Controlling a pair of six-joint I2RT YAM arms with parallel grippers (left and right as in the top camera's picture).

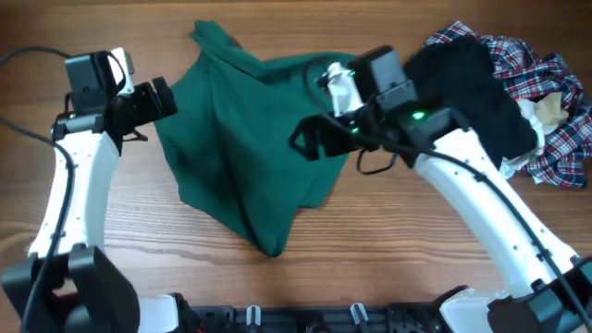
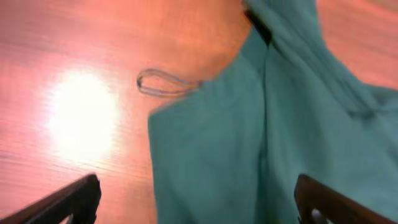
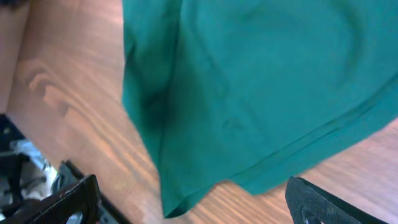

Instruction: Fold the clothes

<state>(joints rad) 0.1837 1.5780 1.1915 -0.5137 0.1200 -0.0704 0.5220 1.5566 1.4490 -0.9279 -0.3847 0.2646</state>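
While the green garment [image 1: 245, 157] lies bunched on the table [image 1: 388, 259] | left tool [image 1: 166, 98] spread, empty | right tool [image 1: 302, 141] spread, empty

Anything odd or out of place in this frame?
The green garment lies in a lopsided, creased heap, not flat. A thin cord loop pokes out beside its edge. A black garment and plaid shirt are piled at the right.

The left arm [image 1: 69, 185] and right arm [image 1: 490, 203] wear glossy white shells between black joint housings, and a thin black cable [image 1: 26, 53] trails off the left one. The right arm's wrist bears a small green light [image 1: 418, 117] and a white fitting [image 1: 340, 88]. The left gripper [image 1: 165, 97] and right gripper [image 1: 301, 139] are matte black, with flat, wedge-shaped fingers [image 2: 74, 199].
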